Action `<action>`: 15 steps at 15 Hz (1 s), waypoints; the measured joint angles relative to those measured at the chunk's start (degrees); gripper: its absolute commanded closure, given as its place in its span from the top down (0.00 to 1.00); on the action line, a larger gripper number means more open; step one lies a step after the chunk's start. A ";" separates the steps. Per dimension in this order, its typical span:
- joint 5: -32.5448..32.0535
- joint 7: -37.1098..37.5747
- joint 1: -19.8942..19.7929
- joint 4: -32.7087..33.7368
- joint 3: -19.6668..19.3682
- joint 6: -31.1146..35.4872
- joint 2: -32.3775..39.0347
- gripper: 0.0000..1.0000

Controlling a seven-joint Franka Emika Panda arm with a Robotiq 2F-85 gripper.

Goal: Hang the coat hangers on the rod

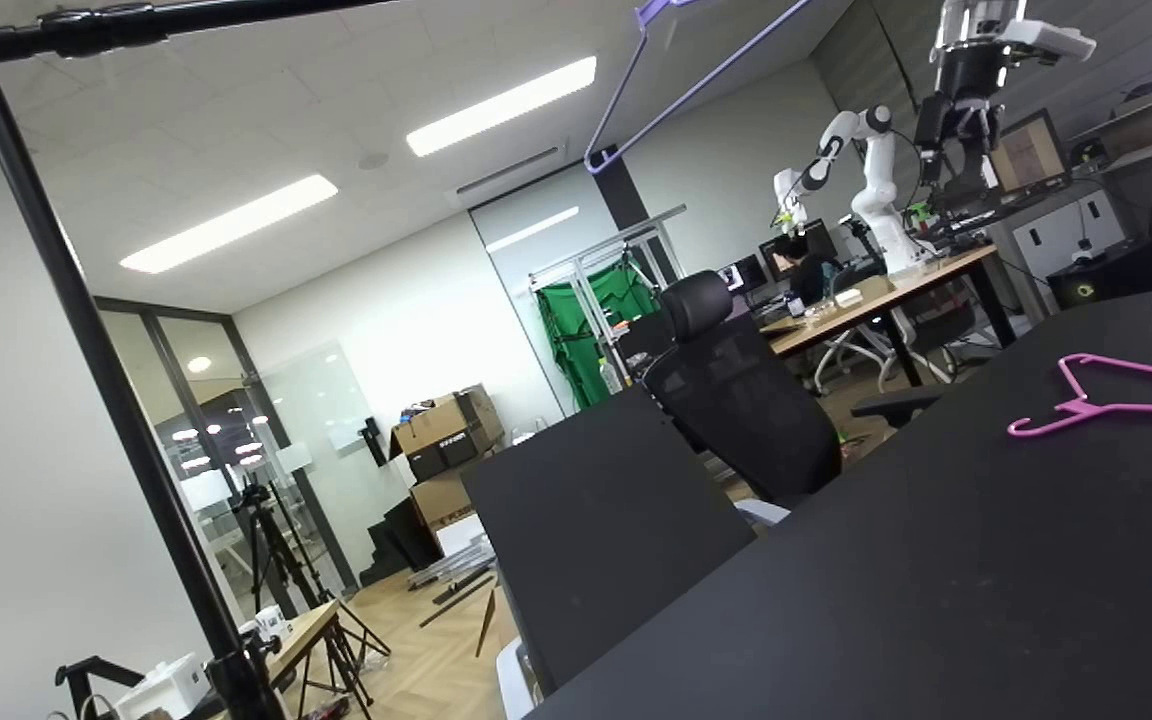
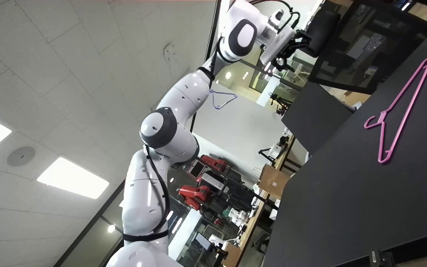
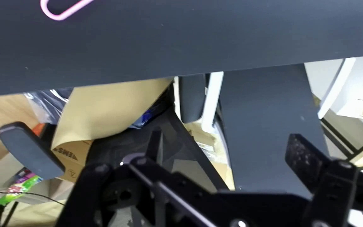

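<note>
The pink-magenta hanger lies flat on the dark table, seen in both exterior views (image 1: 1079, 407) (image 2: 383, 116). One rounded corner of it shows at the top left of the wrist view (image 3: 57, 17). The purple hanger hangs in the air, cut off by the top edge in an exterior view (image 1: 706, 85) and partly behind the arm in an exterior view (image 2: 224, 93). Its hook is not visible. My gripper (image 3: 226, 140) is open with nothing between its fingers. It is raised above the table, apart from both hangers, in both exterior views (image 1: 958, 160) (image 2: 297, 55).
A black rod (image 1: 176, 17) on a tall black pole (image 1: 101, 365) stands at the left of an exterior view. The dark table (image 1: 836, 600) has an edge above the gripper in the wrist view (image 3: 137, 60). A black chair (image 1: 751, 410) stands beyond the table.
</note>
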 measured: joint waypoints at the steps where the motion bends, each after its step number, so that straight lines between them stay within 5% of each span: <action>1: -0.49 0.00 0.85 -2.79 -0.54 2.37 0.19 1.00; 9: -3.77 -2.35 10.40 -26.60 -3.79 10.27 -1.21 1.00; 12: -13.66 -1.16 9.00 -33.87 2.04 13.66 -4.64 1.00; 15: -15.24 -1.17 8.08 -36.06 3.51 13.91 -6.65 1.00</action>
